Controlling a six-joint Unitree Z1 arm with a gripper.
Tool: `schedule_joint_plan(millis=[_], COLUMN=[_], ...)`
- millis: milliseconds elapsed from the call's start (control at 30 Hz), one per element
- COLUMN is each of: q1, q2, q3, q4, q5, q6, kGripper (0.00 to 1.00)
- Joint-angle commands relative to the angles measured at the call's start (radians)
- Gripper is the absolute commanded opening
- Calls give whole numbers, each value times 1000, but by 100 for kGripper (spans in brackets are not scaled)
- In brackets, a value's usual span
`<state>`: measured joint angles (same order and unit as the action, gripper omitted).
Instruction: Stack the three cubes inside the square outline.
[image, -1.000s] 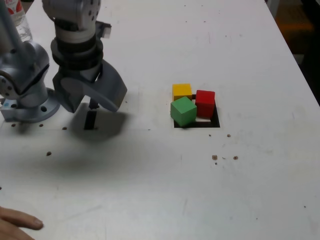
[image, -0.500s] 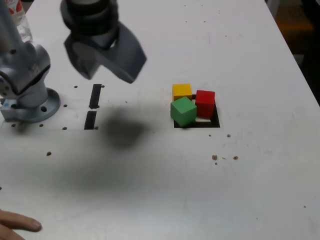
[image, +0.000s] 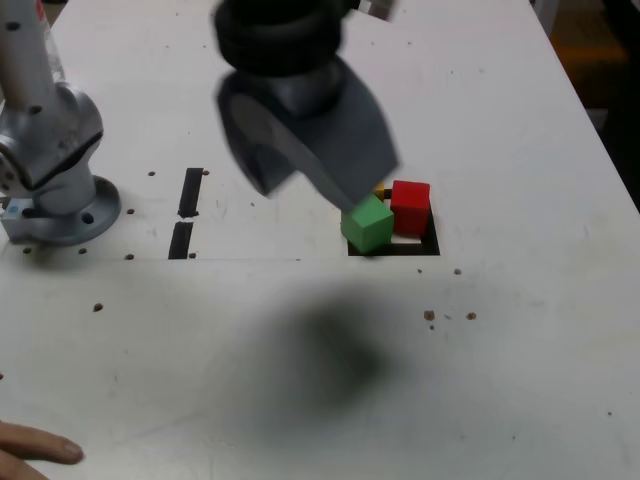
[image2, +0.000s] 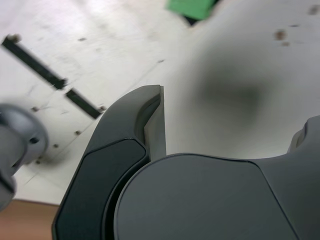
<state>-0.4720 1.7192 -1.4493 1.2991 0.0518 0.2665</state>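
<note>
**Open gripper high beside the cube cluster, nothing held**

The gripper (image: 305, 165) hangs above the table (image: 520, 120) with its jaws spread wide and empty. The green cube (image: 366, 223) and red cube (image: 410, 205) sit side by side at the square outline (image: 430, 243), near the table's middle; the yellow cube (image: 379, 190) behind them is mostly hidden by a jaw. The cluster lies below the gripper and towards the exterior view's right. None is stacked yet. Judgement: the next move is a descent rightward onto one cube.
</note>
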Motion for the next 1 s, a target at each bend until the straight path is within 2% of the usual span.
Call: schedule_joint_plan(millis=[0, 267, 800, 967], q1=[-16, -37, -11, 16], q2=[41, 169, 338, 356], q3=[-44, -108, -103, -96], q4=[-3, -70, -232, -258], q5=[-9, -42, -49, -48], q6=[22, 74, 163, 194], kGripper=[98, 97, 97, 97])
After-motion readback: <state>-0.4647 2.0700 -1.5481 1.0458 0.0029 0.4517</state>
